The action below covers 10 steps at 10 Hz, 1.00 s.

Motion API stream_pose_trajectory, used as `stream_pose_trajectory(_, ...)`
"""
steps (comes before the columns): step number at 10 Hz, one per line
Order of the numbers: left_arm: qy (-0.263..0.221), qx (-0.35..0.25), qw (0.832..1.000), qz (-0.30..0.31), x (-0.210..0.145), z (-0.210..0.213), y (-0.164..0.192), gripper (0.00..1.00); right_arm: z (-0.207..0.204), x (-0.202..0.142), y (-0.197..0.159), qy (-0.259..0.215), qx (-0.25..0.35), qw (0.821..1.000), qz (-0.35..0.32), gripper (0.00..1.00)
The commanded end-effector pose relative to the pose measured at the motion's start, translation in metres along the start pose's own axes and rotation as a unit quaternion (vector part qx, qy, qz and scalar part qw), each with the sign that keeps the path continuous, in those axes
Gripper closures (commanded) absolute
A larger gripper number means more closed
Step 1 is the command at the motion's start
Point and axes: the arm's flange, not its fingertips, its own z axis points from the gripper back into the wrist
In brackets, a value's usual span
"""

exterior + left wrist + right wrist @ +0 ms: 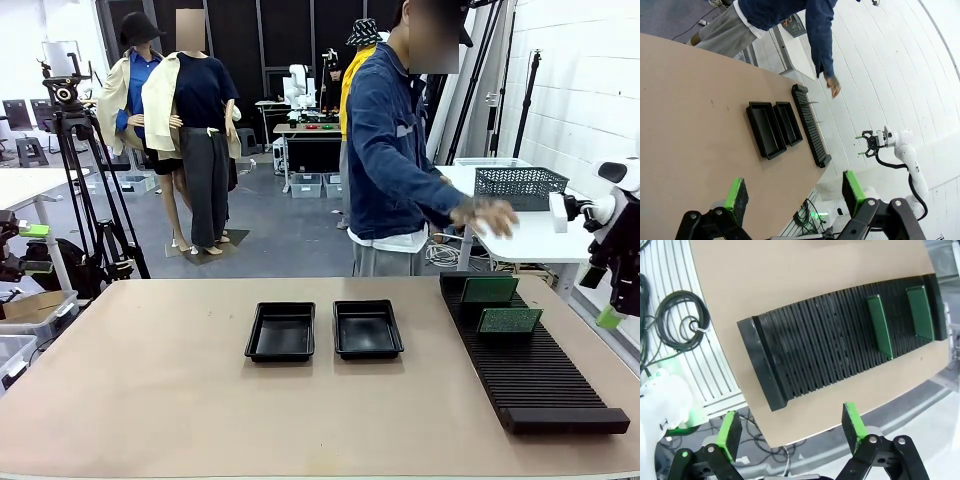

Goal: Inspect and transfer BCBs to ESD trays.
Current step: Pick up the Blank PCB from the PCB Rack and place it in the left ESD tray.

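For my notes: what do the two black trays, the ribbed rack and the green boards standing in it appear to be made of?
Left ESD tray and right ESD tray: black moulded plastic, apparently; faint sheen on the sloping rims.
Slotted rack: matte black, probably plastic or foam; even fine ribs, no glare.
Far BCB and near BCB: thin rigid green circuit-board laminate; pale speckled markings.
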Motion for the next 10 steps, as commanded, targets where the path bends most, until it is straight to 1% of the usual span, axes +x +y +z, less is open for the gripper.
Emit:
stream_pose_trajectory(1, -0.002, 0.000, 1.000, -0.001, 0.000, 0.001, -0.002, 0.00, -0.002, 0.003, -0.008, 0.017, -0.005, 1.000, -0.003, 0.00)
stream_pose_trajectory(4, -0.002, 0.000, 1.000, -0.001, 0.000, 0.001, -0.002, 0.00, -0.003, 0.003, -0.008, 0.015, -0.016, 1.000, 0.017, 0.00)
stream_pose_trajectory(7, -0.002, 0.000, 1.000, -0.001, 0.000, 0.001, -0.002, 0.00, -0.002, 0.005, -0.011, 0.002, -0.020, 0.999, 0.030, 0.00)
stream_pose_trajectory(8, -0.002, 0.000, 1.000, -0.001, 0.000, 0.001, -0.002, 0.00, -0.006, 0.009, -0.017, -0.007, -0.030, 0.999, 0.030, 0.00)
stream_pose_trajectory(9, -0.002, 0.000, 1.000, -0.001, 0.000, 0.001, -0.002, 0.00, -0.025, 0.021, -0.057, -0.034, -0.077, 0.996, 0.040, 0.00)
stream_pose_trajectory(10, -0.002, 0.000, 1.000, -0.001, 0.000, 0.001, -0.002, 0.00, -0.027, 0.022, -0.061, -0.036, -0.077, 0.996, 0.037, 0.00)
